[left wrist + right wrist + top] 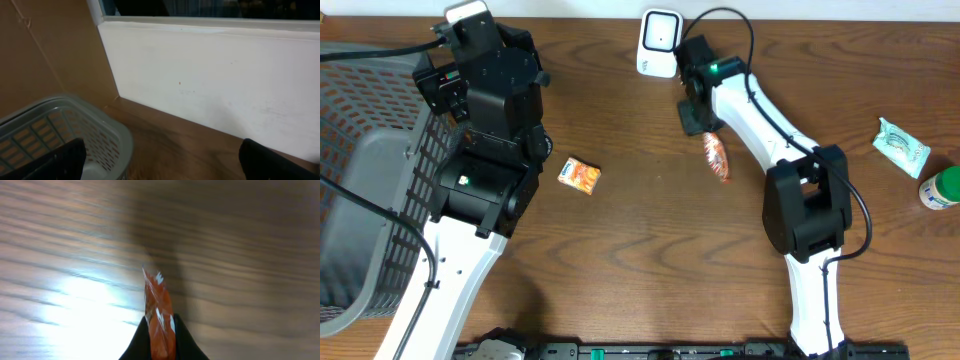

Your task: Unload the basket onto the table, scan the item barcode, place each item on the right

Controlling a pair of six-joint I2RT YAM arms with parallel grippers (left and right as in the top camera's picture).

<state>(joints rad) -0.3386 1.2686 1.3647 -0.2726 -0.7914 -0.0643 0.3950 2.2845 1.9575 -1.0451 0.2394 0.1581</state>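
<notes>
Orange foil with white flecks: a small snack packet (159,314), pinched at one end between the right jaws, pressed together on it, seen edge-on from the wrist with the saw-toothed far end pointing away over blurred wood grain. From above, stretched out from the jaw tips toward the near side of the brown wooden surface (640,260), a little short of the white scanner (659,43) at the far edge; lifted or resting, hard to tell. Probably very light, thin and limp, with slick film prone to slipping or folding under a loose pinch; contents likely brittle, so no hard squeeze on the belly. Best held by the flat sealed end, as here, leaving both printed faces free to turn toward the scanner window. Barcode not visible in any view; side unknown. Some risk of droop and glare off the crinkled foil when presented, so better kept flat and square-on. Further out: a second packet (579,175), orange and yellow, loose on the surface between the arms; a pale green wrapper (901,146) and a green-capped bottle (940,188) well apart to the right. Left jaws spread wide and empty, beside and above the grey mesh basket (360,190) at the left edge, facing a white wall board (215,80), no part in this step.
</notes>
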